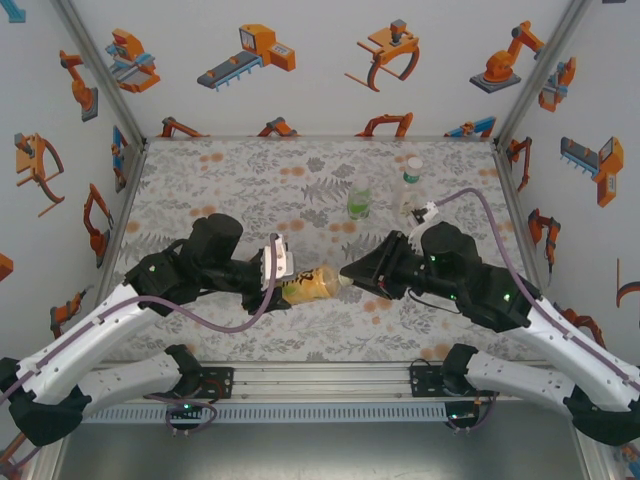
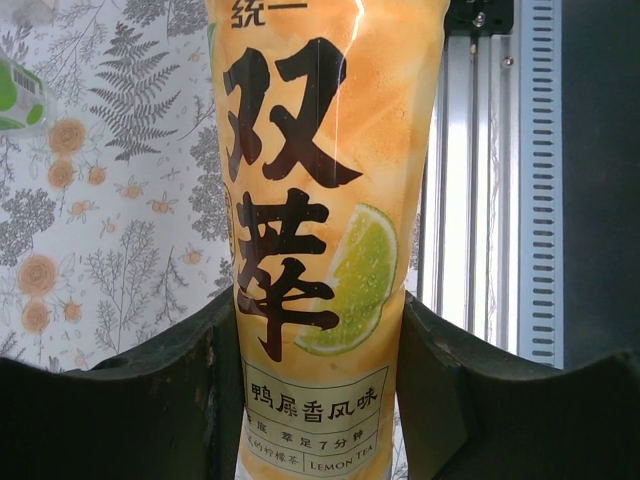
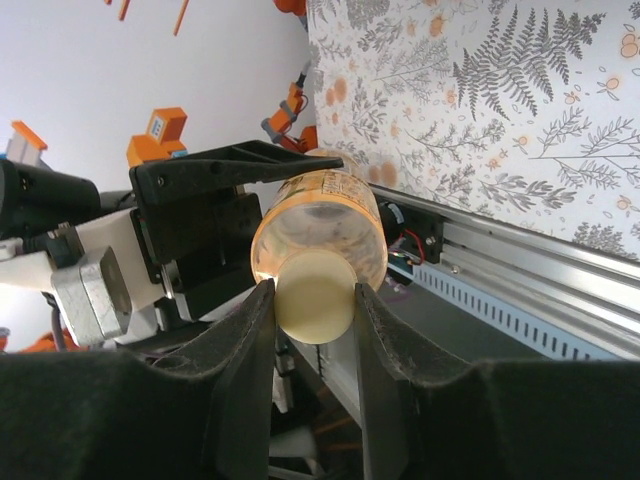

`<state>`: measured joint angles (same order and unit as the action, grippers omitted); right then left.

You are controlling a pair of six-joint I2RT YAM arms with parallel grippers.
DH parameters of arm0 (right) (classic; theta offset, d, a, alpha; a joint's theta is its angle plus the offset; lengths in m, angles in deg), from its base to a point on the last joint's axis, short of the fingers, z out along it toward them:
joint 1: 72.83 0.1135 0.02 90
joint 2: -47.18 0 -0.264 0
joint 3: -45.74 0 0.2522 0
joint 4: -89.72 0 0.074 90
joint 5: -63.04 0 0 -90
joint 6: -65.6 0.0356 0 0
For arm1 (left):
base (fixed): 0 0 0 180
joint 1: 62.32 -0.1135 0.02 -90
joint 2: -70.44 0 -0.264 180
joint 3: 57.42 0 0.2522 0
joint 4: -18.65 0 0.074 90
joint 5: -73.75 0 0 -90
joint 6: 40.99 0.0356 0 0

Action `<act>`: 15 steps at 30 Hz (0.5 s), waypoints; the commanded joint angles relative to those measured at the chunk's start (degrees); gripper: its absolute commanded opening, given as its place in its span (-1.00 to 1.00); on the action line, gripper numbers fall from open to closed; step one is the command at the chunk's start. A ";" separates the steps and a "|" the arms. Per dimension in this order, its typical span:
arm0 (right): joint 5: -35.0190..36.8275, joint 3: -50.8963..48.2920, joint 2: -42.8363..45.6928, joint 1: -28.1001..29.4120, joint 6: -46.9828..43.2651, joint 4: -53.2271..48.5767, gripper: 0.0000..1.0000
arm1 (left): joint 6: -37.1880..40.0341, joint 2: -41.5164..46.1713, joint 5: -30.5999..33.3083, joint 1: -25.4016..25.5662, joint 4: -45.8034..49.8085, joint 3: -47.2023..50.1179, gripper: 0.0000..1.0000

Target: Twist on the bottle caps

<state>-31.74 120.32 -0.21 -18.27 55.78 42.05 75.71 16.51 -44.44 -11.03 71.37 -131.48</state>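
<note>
The amber bottle (image 1: 308, 284) with the yellow label is held level above the table, between the two arms. My left gripper (image 1: 278, 262) is shut on its body; in the left wrist view the label (image 2: 320, 200) runs up between the dark fingers (image 2: 180, 390). My right gripper (image 1: 352, 275) meets the bottle's neck end. In the right wrist view its jaws are shut on the pale yellowish cap (image 3: 315, 295), which sits at the mouth of the amber bottle (image 3: 320, 215). The short green bottle (image 1: 358, 205) and the slim clear bottle (image 1: 411, 178) stand upright farther back.
The flower-patterned table cover (image 1: 250, 190) ends at a metal rail (image 1: 320, 375) along the near edge, just below the held bottle. White walls with robot stickers close in the left, back and right sides. The green bottle (image 2: 15, 95) shows at the left wrist view's edge.
</note>
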 commanded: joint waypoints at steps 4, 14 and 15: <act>2.35 -0.48 -0.73 -0.16 3.76 1.33 -1.00 | 1.87 1.42 -2.47 0.41 -3.72 -0.11 -1.00; 5.49 5.94 -3.44 -0.25 -6.48 -6.46 -1.00 | 1.49 2.13 -1.48 0.39 -3.72 -0.01 0.40; 6.11 6.62 -3.93 -0.25 -7.28 -7.63 -1.00 | 1.40 2.28 -1.35 0.41 -3.72 -0.02 0.45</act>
<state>-29.09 124.54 -3.06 -18.27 52.87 38.81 75.97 17.29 -43.47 -10.92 70.12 -131.43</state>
